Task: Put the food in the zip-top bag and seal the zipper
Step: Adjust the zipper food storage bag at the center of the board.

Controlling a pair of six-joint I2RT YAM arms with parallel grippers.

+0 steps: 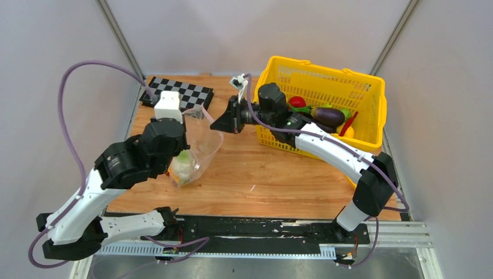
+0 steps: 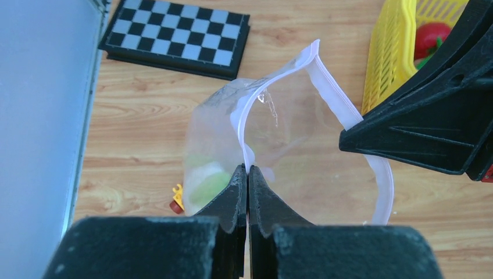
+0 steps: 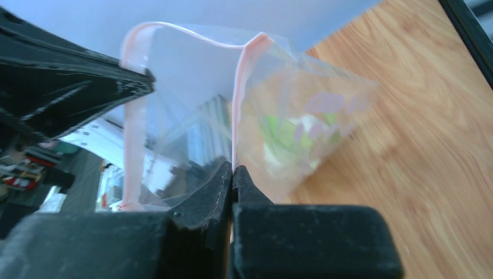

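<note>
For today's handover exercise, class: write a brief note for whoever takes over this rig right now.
Grips: left end effector shut on the zip-top bag rim; right end effector shut on the opposite rim, so the mouth is held open.
Done: one pale green piece sits in the bag.
To do: eggplant, red chili and other food lie in the yellow basket; zipper unsealed.
</note>
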